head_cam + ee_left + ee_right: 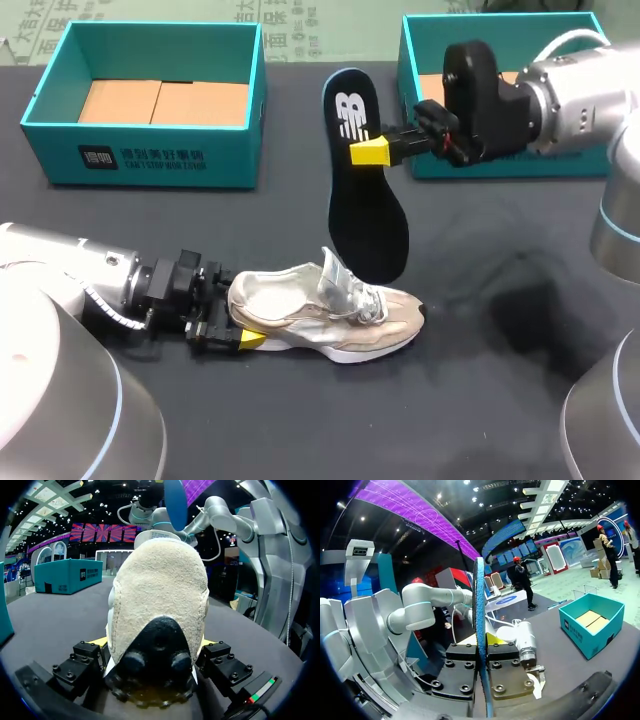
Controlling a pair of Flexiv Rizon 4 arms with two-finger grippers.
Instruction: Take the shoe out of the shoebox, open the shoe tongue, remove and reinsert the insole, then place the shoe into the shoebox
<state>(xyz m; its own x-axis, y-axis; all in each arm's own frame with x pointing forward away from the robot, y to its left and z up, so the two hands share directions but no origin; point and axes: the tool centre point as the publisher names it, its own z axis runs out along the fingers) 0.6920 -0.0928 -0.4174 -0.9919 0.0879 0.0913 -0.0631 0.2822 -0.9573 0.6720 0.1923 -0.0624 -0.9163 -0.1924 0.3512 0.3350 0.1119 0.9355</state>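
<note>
Shoeboxes bracket the scene on the dark table [500,400]. Farthest left, at the back, stands the open teal left shoebox [140,155], its brown cardboard floor showing. In front of it our left arm [70,275] comes in low over the table, and the left gripper [240,325] is clamped on the heel of the sneaker [330,310]. In the left wrist view that heel [157,595] fills the space between the left gripper's [154,650] two fingers, which press it from both sides. The sneaker, beige with a white sole, rests on its sole out of either box. Its toe points right and its silvery tongue is raised. Just behind and above the tongue hangs the dark insole [365,200], nearly upright, its heel end with the white mark on top and its toe end down near the shoe's opening (we cannot tell whether it touches). The right gripper [372,152] pinches the insole near its upper end. From the right wrist the insole [480,630] shows edge-on, squeezed between the right gripper's [482,645] fingers. Behind the right arm [560,95] sits the teal right shoebox [530,167], partly hidden.
</note>
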